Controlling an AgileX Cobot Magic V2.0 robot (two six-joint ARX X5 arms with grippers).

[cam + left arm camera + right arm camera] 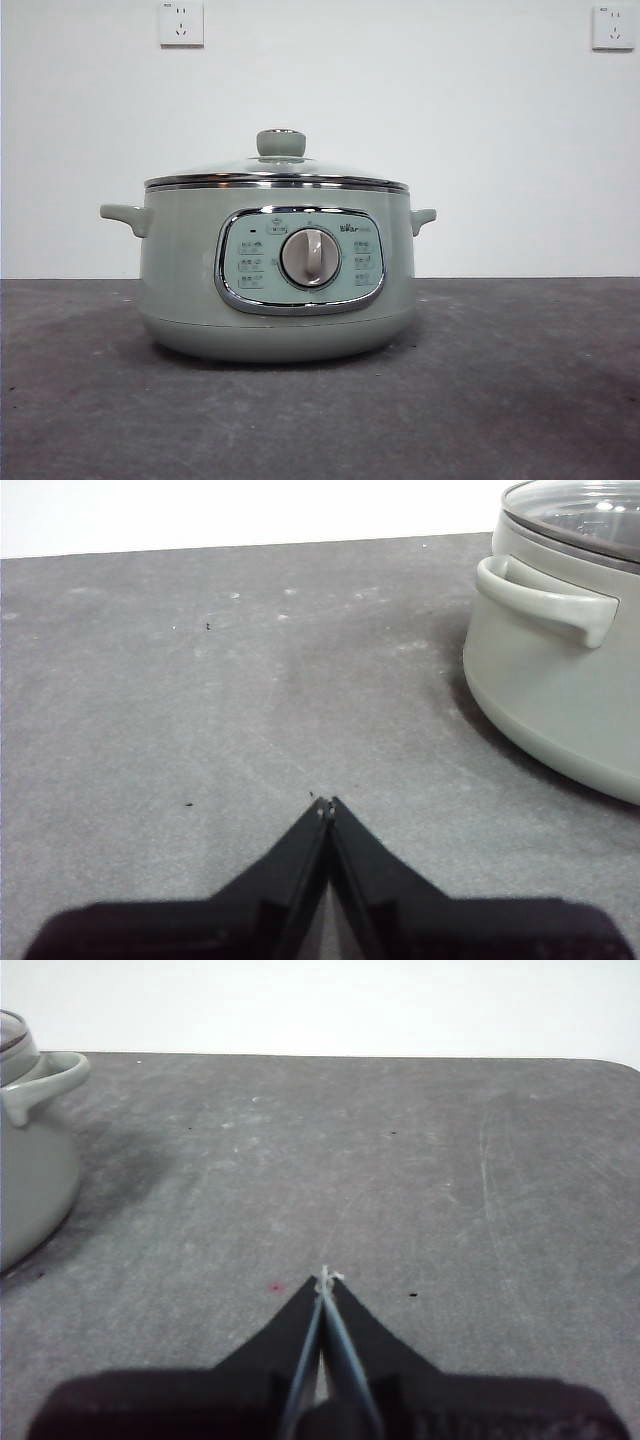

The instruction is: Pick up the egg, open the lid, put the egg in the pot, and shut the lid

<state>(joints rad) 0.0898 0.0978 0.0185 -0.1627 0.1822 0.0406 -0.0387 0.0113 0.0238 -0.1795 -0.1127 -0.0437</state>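
Egg: not visible in any view; neither hand holds it, and I cannot tell which way it lies from either hand.
Pot [275,285]: stands on the tabletop [520,400], dial facing the front camera, lid [276,170] seated on its rim with the knob [281,142] upright at the centre.
Left hand [326,802]: jaws together, tips touching, nothing between them; it hangs over bare tabletop, with the pot ahead and off to one side, its near handle [545,595] well apart from the tips.
Right hand [324,1278]: jaws together, empty; the pot sits ahead and off to the opposite side, only its other handle [45,1075] and a bit of wall showing, well apart.
Which arm is nearer: the pot fills more of the left wrist view, so the left hand looks somewhat nearer to it; this is a judgement.
Key relation: the pot lies between the two hands, so either could reach the knob from its own side.
Step in hand: none; the job looks done, the lid closed and both hands empty.
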